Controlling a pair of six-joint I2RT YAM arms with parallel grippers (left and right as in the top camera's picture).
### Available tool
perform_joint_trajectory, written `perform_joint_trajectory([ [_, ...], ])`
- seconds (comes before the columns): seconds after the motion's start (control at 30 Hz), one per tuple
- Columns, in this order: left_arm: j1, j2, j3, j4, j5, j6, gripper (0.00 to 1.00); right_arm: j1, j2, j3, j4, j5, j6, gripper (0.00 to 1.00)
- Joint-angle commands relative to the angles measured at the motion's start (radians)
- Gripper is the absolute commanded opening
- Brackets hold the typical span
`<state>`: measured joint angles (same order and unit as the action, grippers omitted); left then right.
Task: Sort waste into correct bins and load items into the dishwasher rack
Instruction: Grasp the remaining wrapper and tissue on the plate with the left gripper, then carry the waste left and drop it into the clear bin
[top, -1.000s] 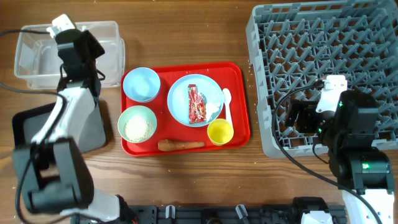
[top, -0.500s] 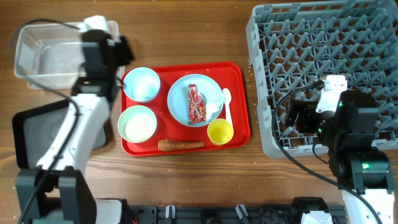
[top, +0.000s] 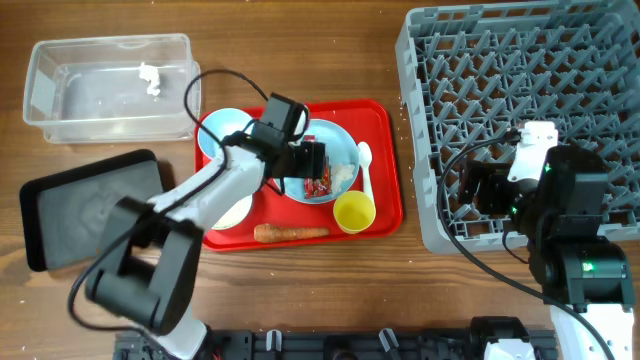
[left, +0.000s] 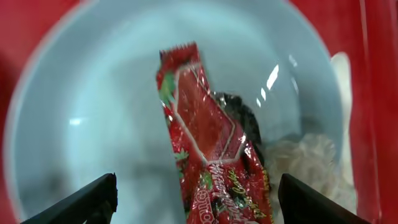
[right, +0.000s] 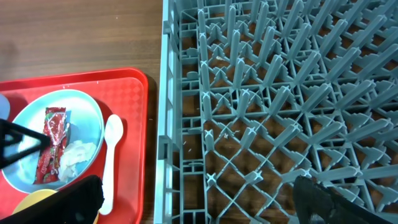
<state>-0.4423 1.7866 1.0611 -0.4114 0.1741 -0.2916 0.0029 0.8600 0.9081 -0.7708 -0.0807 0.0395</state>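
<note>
Hovering left pincer low over plate, fingers spread wide, one each side of wrapper, nothing pinched. Wrapper lies flat on plate, paper wad just right of it. Plate sits on red tray; cup just beside plate's near-right rim, carrot along tray's near edge. One paper scrap in tub, far left. Also spread and empty: right pincer, over near-left part of rack.
</note>
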Motion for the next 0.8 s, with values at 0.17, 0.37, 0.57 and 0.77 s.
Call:
perform_joint_trajectory([
  [0.17,0.001,0.072,-0.002,0.019,0.084,-0.009,0.29,-0.004,0.0,0.018,-0.002,0.013,-0.01,1.0],
  [0.37,0.001,0.072,-0.002,0.037,0.083,-0.008,0.04,-0.004,0.0,0.018,-0.001,0.013,-0.01,1.0],
  [0.57,0.016,0.04,0.0,0.044,0.032,-0.004,0.04,-0.004,0.0,0.018,-0.001,0.013,-0.011,1.0],
  [0.77,0.175,-0.209,0.001,0.029,-0.045,0.0,0.04,-0.004,0.0,0.018,0.0,0.013,-0.011,1.0],
])
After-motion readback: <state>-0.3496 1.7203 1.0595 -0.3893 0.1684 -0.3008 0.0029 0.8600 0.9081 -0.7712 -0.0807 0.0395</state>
